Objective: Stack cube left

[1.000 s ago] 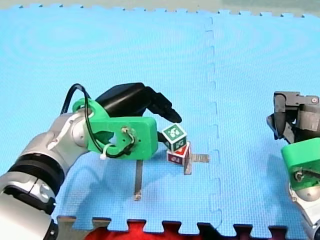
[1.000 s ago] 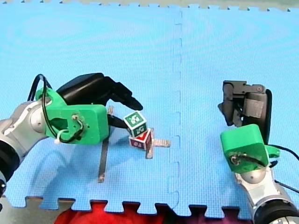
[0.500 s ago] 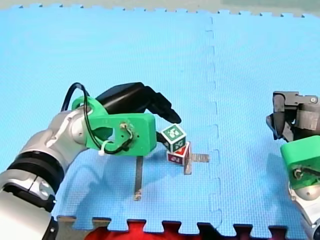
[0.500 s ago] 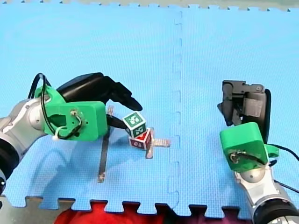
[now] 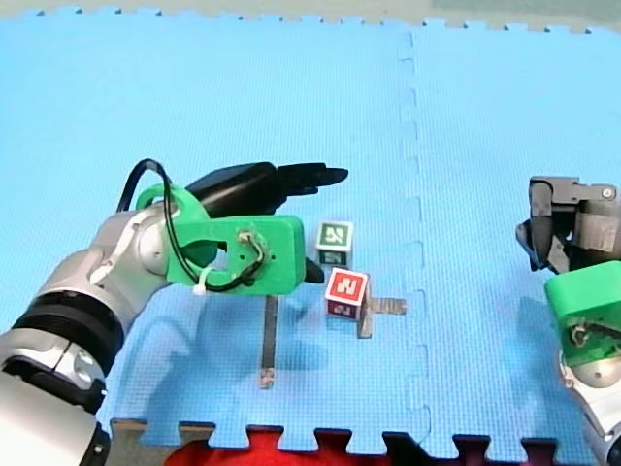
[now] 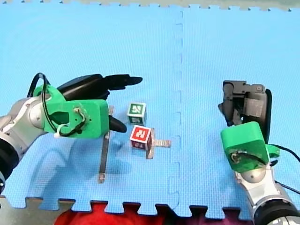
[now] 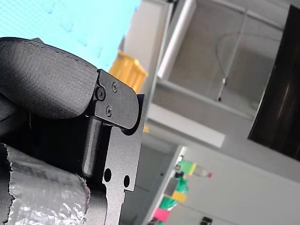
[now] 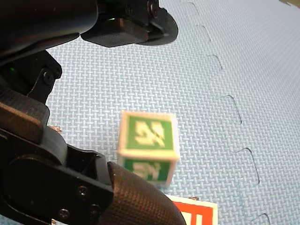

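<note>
The green cube (image 5: 335,241) sits on the blue mat just behind the red cube (image 5: 346,292), not on top of it. The red cube lies flat with a white letter face up. My left hand (image 5: 315,223) is open beside the green cube on its left, with the upper fingers (image 5: 310,177) stretched out above it and the thumb (image 5: 310,272) low by the red cube. Neither touches a cube. The second wrist view shows the green cube (image 8: 149,140) between this hand's fingers and a corner of the red cube (image 8: 197,213). My right hand (image 5: 568,228) hangs at the far right, holding nothing.
Grey strips (image 5: 269,340) form a cross mark on the mat under and beside the red cube. A mat seam (image 5: 415,194) runs front to back, right of the cubes. The mat's toothed front edge (image 5: 291,435) lies near, with red cloth (image 5: 243,456) below it.
The green cube, which was tilted on top of the red cube at my left fingertips, has come off and now lies behind it. My left fingers have opened. The red cube has settled flat.
</note>
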